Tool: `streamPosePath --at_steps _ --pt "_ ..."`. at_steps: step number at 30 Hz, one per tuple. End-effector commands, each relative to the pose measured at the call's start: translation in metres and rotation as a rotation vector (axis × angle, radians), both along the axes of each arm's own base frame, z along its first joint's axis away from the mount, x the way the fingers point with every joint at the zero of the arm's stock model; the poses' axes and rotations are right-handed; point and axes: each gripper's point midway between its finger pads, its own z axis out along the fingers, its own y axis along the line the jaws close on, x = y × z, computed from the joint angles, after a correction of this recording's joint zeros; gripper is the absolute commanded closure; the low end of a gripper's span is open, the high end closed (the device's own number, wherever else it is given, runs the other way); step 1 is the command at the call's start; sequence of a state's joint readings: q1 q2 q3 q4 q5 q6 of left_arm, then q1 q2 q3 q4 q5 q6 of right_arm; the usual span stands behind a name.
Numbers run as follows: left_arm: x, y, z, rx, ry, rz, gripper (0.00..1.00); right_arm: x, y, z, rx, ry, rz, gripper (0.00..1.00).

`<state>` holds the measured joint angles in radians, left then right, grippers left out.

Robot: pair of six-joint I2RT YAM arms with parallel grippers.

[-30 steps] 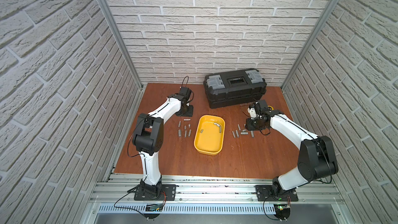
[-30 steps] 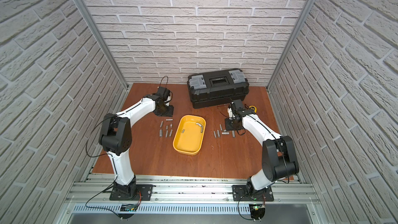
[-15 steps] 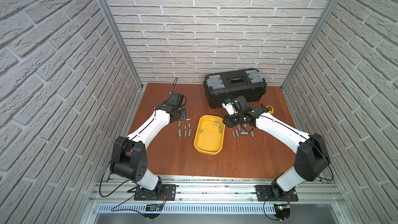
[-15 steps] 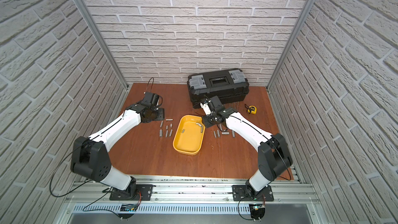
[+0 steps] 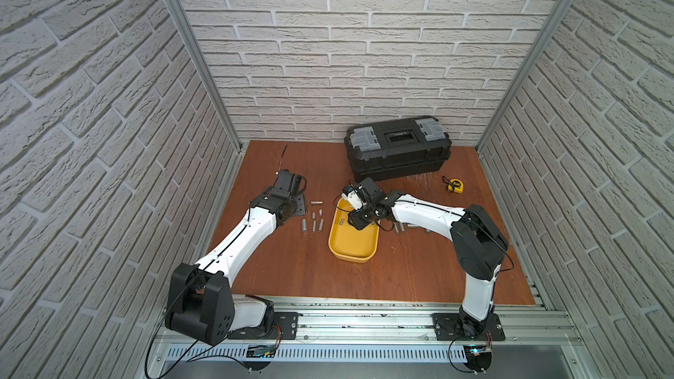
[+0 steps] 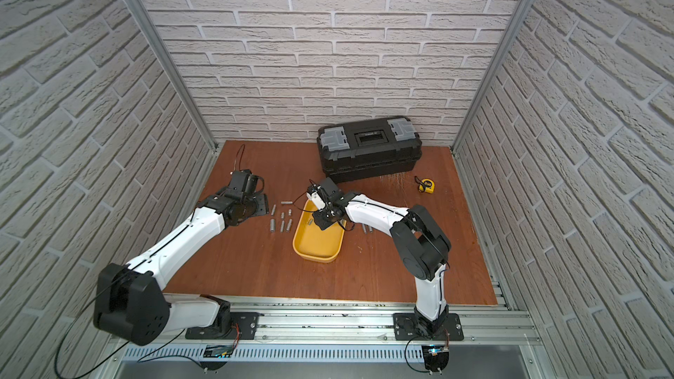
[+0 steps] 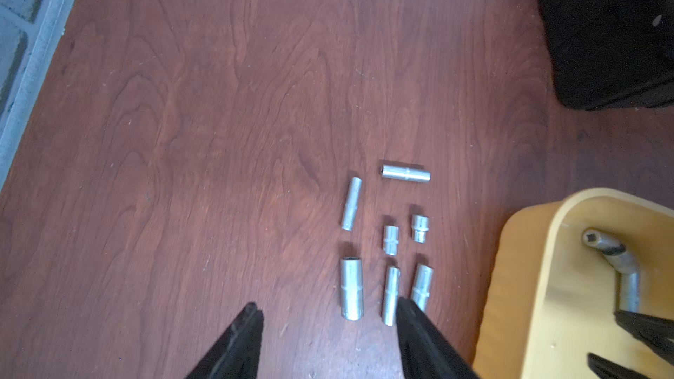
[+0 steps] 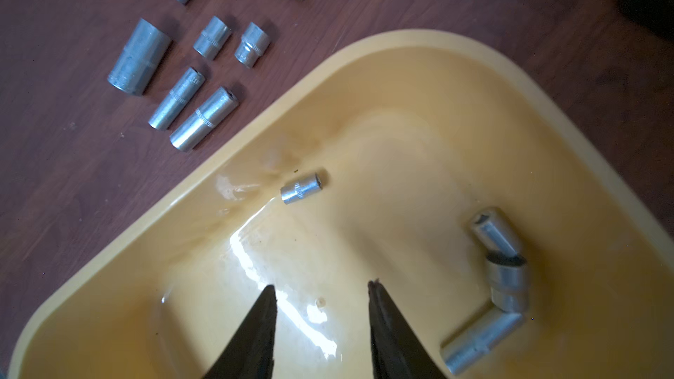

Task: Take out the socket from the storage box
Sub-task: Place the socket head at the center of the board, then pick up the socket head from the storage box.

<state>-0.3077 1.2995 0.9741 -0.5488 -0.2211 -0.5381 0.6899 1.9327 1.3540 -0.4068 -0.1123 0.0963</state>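
The yellow storage box (image 5: 352,249) (image 6: 317,246) lies mid-table. On its floor rests a small silver socket (image 8: 302,188) (image 5: 341,223), and a few bigger sockets (image 8: 503,267) (image 7: 616,260) cluster in a corner. My right gripper (image 8: 321,288) (image 5: 359,223) hangs over the box's far end. It is open with nothing between its fingers, and the small socket lies ahead of the tips. To the left of the box my left gripper (image 7: 328,309) (image 5: 293,209) is open and empty over the table. Several loose sockets (image 7: 390,242) (image 5: 313,220) lie just beyond its fingertips.
A large black toolbox (image 5: 397,151) (image 6: 370,147) stands at the back against the wall. A yellow tape measure (image 5: 456,186) lies to the right of it. More sockets (image 5: 405,227) lie on the table right of the box. Brick walls close three sides.
My right arm has swung left from the sockets beside the box to over the box's far end. The left arm has drawn back leftward, away from the box, with its jaws slightly wider.
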Motion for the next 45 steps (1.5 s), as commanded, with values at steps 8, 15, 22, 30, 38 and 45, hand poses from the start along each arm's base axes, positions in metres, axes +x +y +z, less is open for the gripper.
streamPosePath --at_steps 8,15,22,30,38,45 --pt "-0.005 0.009 -0.001 -0.016 -0.034 0.045 0.37 0.010 0.028 -0.025 0.033 -0.008 0.061 0.57" --pt "-0.006 0.008 -0.004 -0.027 -0.028 0.046 0.37 0.013 0.034 -0.036 0.030 0.001 0.081 0.54" --pt "-0.008 0.008 -0.004 -0.033 -0.036 0.047 0.37 0.015 0.038 -0.045 0.026 0.015 0.094 0.53" --pt "-0.010 0.008 -0.004 -0.036 -0.036 0.049 0.37 0.016 0.041 -0.051 0.014 0.019 0.106 0.53" --pt "-0.011 0.008 -0.005 -0.041 -0.037 0.052 0.37 0.014 0.036 -0.061 -0.026 0.017 0.133 0.54" --pt "-0.012 0.007 -0.005 -0.051 -0.037 0.057 0.37 0.014 0.029 -0.068 -0.072 0.001 0.159 0.58"
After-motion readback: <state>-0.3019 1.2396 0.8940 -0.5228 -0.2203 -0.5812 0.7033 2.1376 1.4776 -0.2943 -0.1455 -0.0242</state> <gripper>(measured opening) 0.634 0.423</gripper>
